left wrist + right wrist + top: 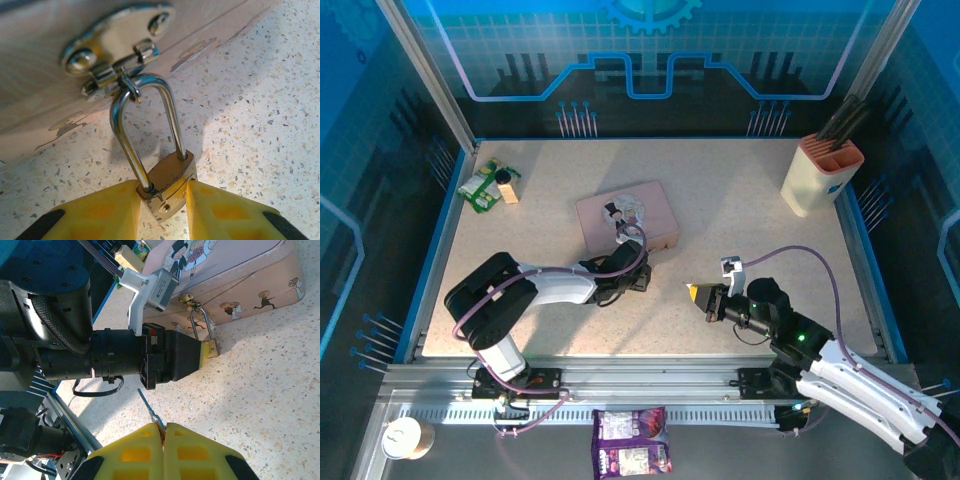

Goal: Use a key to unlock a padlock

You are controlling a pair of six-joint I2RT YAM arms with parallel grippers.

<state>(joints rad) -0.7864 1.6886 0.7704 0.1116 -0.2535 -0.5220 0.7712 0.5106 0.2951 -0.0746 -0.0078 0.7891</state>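
Hiding half the padlock point(169, 175), my left claw point(164, 194) clamps its brass body; right claw point(162, 426) pinches, seemingly, the key point(147, 404).

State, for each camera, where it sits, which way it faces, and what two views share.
Top external: above and behind the arm bases, looking down on the table; left gripper and right gripper both show.
Left wrist: low, facing the padlock gripped between its yellow fingers.
Right wrist: low, facing the pink tin; its fingers pinch the key.
Shared: both wrist views show the padlock.
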